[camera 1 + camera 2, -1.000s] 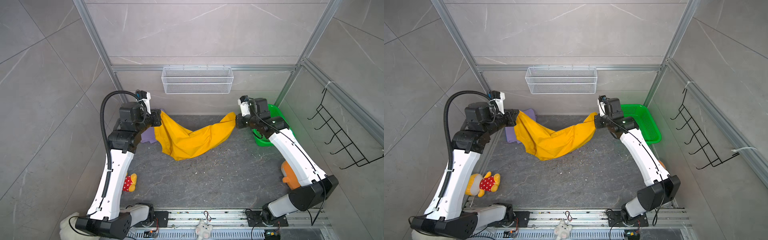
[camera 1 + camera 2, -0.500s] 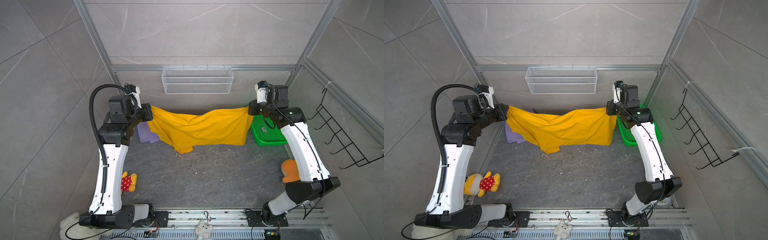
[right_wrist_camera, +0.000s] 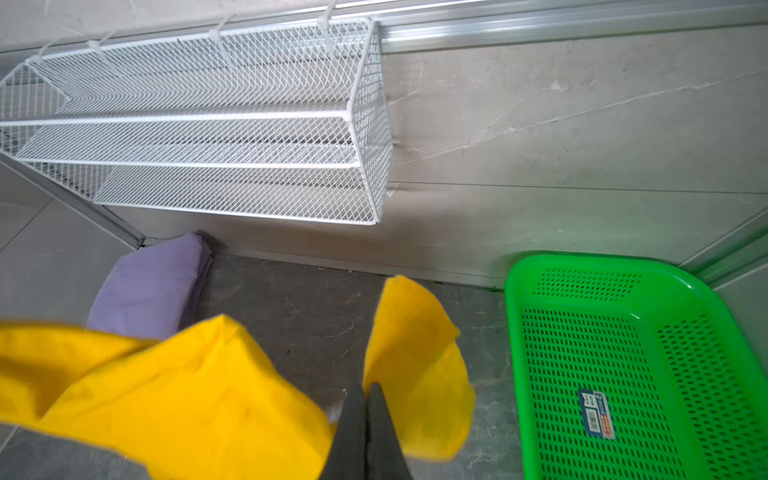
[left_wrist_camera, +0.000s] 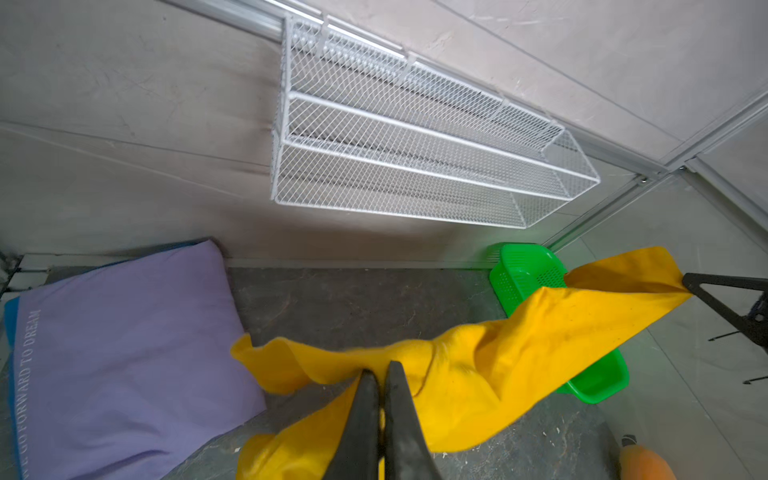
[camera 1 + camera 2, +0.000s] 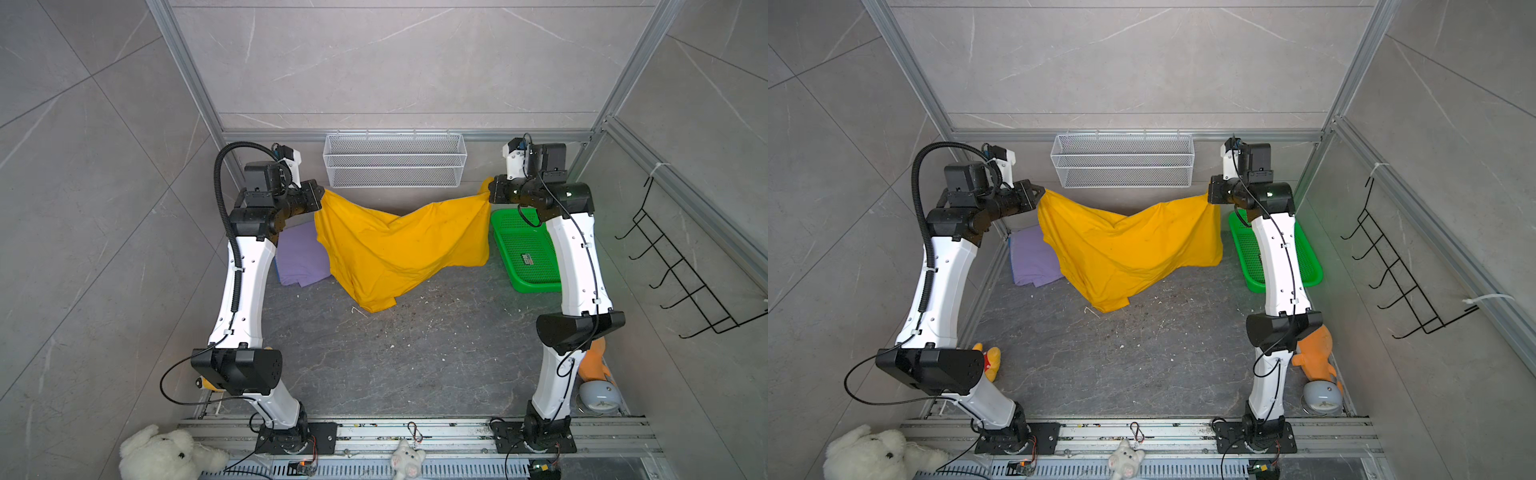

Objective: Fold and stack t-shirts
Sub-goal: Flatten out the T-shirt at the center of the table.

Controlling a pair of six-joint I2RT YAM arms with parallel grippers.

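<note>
I am holding the mustard-yellow t-shirt [image 5: 395, 249] up in the air between both arms, close to the back wall. The left end effector [image 5: 319, 198] is pinching one upper corner, its jaws closed tight on the cloth. The right end effector [image 5: 489, 192] is clamping the opposite upper corner the same way, with a loose flap of yellow sticking up past its tips. The top edge is sagging in the middle, and the lowest fold is hanging down toward the table [image 5: 415, 353]; I cannot tell whether it is touching.

The lavender-purple t-shirt [image 5: 299, 257] is lying folded on the table in the back left corner, partly hidden behind the yellow cloth. A blue t-shirt [image 4: 9, 316] is showing as a thin edge beneath it in the left wrist view. The green mesh basket [image 5: 528, 257] is sitting at the back right, just beside the right arm.
</note>
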